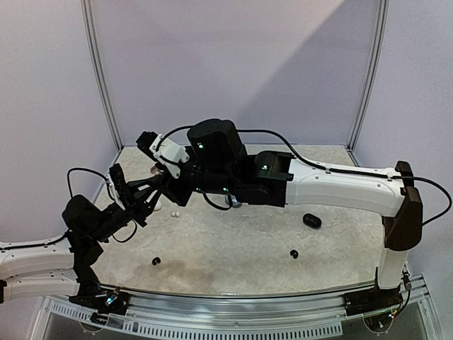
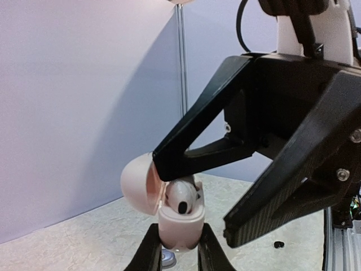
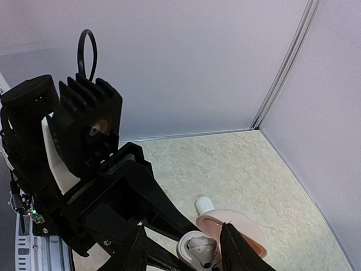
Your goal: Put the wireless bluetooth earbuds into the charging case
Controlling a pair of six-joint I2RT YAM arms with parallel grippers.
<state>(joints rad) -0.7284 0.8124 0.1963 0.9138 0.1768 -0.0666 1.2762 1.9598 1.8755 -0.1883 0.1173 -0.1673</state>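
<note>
Tabletop point(image 1: 248, 248) holds a black case point(image 1: 312, 221), seen only overhead.

charging case point(image 2: 179, 226): glossy pale pink plastic; earbud point(image 2: 180, 195): glossy; table point(image 1: 248, 248): matt, mottled beige

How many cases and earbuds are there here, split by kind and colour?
Pink charging case: 1
Black charging case: 1
White earbud seated in the pink case: 1
Loose black earbuds: 2
Loose white earbud: 1
Total: 6; a greyish speck under the arms is too unclear to count.
</note>
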